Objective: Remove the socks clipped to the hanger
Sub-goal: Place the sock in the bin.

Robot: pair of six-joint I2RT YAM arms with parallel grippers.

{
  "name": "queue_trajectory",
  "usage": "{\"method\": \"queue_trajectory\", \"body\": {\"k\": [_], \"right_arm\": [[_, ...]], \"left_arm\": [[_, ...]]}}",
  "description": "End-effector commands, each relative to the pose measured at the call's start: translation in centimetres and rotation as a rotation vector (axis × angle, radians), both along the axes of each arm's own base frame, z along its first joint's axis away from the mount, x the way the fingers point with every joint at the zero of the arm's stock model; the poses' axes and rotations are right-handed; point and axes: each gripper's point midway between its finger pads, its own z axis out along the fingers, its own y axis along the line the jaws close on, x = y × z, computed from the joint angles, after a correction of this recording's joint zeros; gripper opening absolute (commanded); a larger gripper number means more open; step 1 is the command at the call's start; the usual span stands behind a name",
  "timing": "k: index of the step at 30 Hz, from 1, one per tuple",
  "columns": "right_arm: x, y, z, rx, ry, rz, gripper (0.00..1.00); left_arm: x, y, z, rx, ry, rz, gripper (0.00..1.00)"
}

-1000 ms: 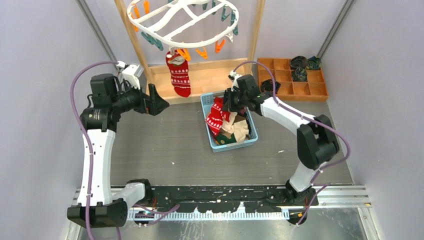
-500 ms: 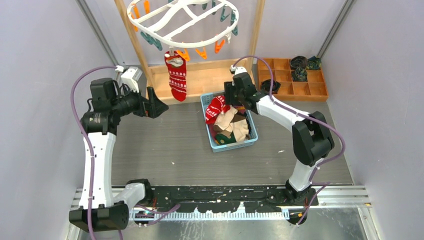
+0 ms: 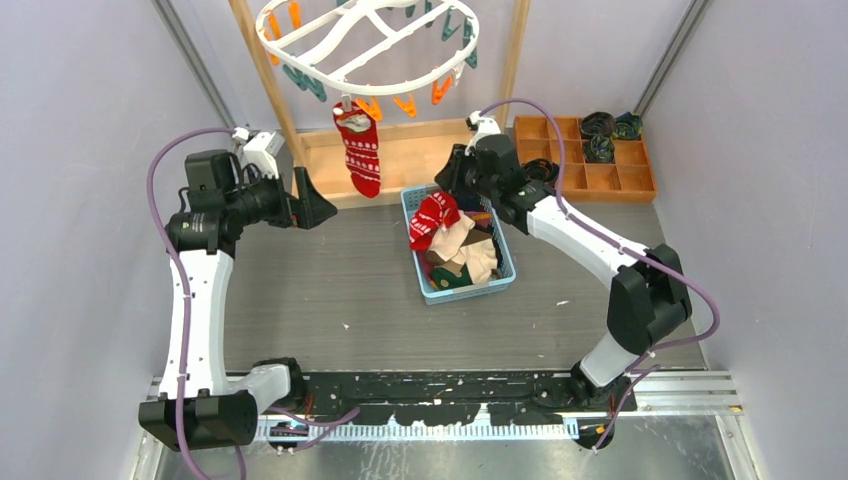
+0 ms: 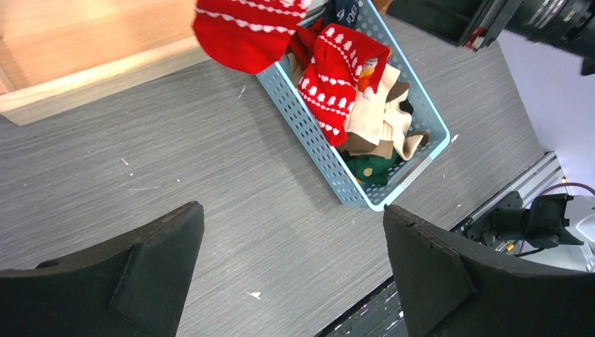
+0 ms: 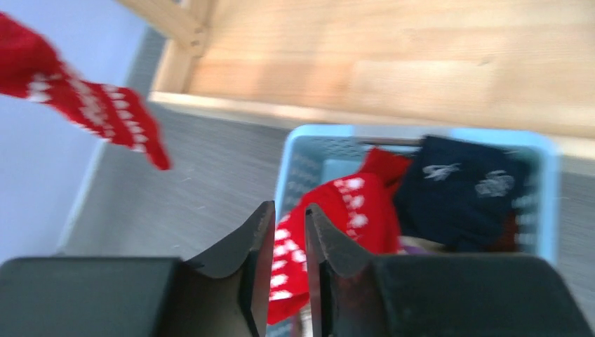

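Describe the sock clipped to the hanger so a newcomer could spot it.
Find the white oval hanger at the back, between the wooden posts. One red patterned sock dangles from its front rim. Its lookalike lies in the blue basket.

The white oval hanger [image 3: 385, 90] hangs high at the rear, its orange and teal clips dangling. One red sock [image 3: 362, 152] with white patterns hangs clipped beneath its near rim. Other socks [image 3: 455, 245], red, beige, dark green and navy, lie heaped in the blue basket [image 3: 470, 293] on the bench.
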Motion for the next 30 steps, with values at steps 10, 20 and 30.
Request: {"method": "queue_trajectory", "body": {"k": [10,20,30], "right_arm": [[2.7,-0.9,-12.6,0.354,0.293,-0.106,0.06],[1.2,-3.3,-7.0,0.041,0.008,-0.196,0.29],[-1.5,2.5,1.4,0.253,-0.042,-0.053,0.34]], "left_arm": [[-0.2,0.2,3.7,-0.012,-0.092,0.027,1.0],[0.4,0.4,3.7,-0.016,-0.085,0.04,1.0],[0.4,0.6,3.9,-0.009,-0.096,0.05,1.0]]}}
